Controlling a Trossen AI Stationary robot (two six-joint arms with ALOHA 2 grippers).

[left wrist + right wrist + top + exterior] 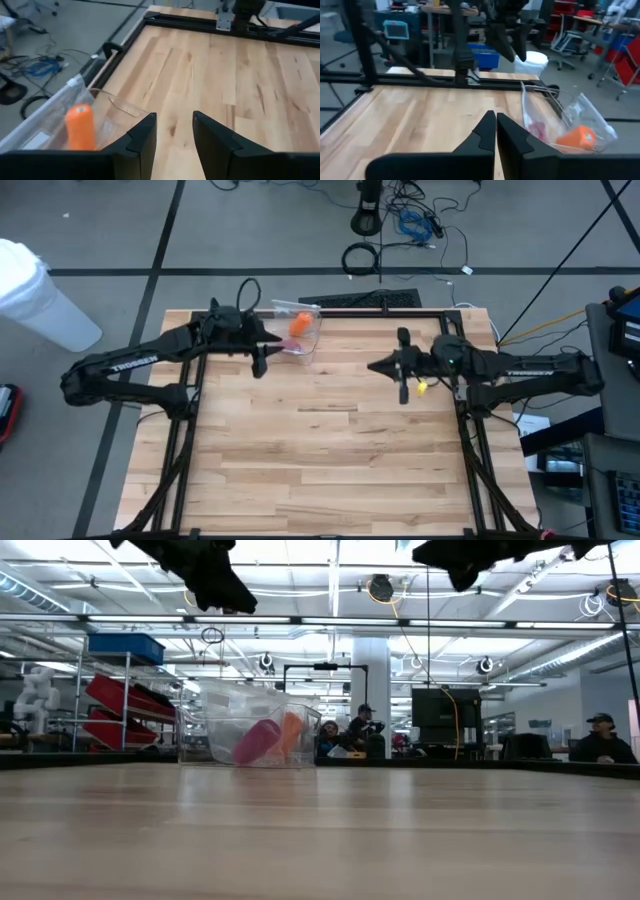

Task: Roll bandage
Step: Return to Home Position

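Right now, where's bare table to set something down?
Near half of the table is bare. So is the gap between left tool and right tool. Crowded at the far edge: transparent bin beside the left tool.

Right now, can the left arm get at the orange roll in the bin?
Probably yes: the left pincer hangs open beside the clear bin, and nothing covers the orange roll inside.

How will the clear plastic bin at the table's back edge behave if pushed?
The clear plastic bin looks thin-walled and holds little, an orange roll and a pink roll, so it is probably light. On the smooth wooden table it would likely slide rather than tip, since it is wider than tall. The rolls may shift inside.
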